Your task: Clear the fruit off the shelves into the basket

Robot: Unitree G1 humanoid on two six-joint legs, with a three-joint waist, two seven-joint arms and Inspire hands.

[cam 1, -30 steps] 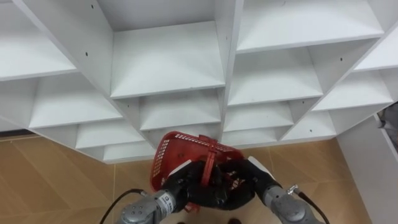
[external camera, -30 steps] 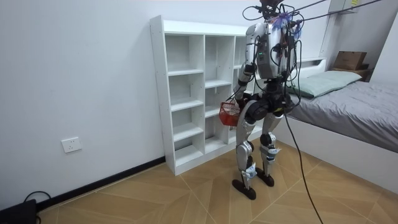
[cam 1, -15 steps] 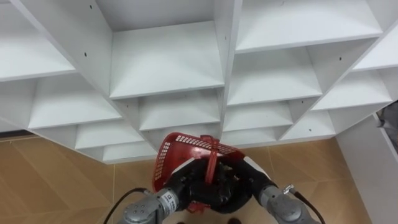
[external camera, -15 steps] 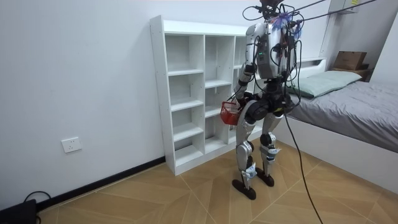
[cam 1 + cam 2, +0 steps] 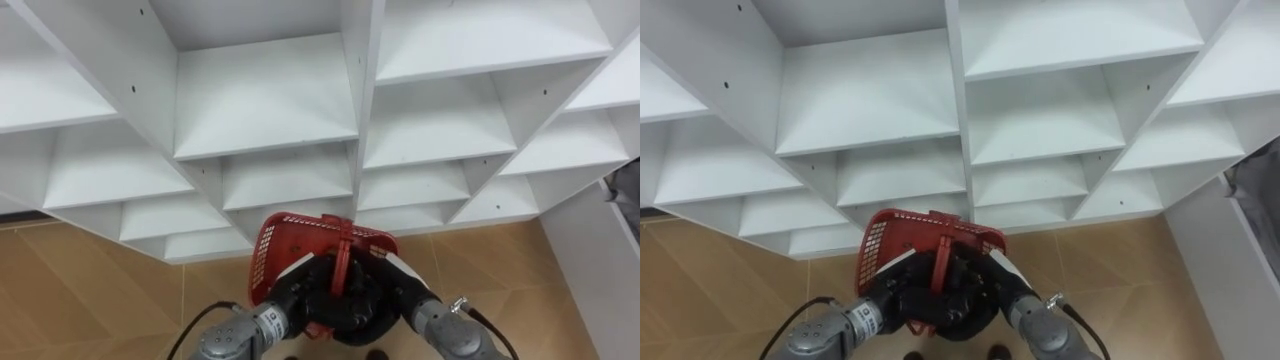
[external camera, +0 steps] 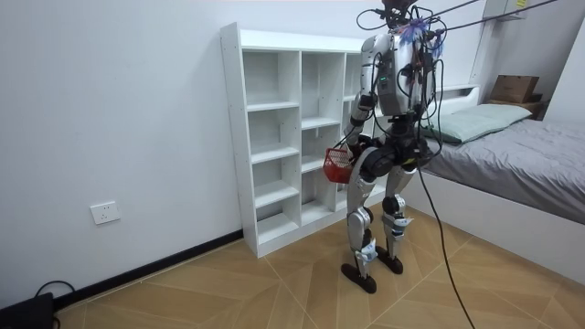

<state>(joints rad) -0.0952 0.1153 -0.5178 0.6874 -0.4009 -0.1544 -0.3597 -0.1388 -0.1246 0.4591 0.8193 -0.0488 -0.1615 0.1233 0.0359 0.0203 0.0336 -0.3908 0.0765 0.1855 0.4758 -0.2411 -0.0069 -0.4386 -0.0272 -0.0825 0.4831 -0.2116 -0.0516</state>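
White closet [image 5: 265, 95] stood against the wall, with the robot close before it. Red basket [image 5: 300, 235] was held tilted in front of the lower shelves, above the wood floor [image 5: 90, 280]. Left robot hand [image 5: 297, 285] and right robot hand [image 5: 392, 280] were at its near side; I could not tell the grip of either.
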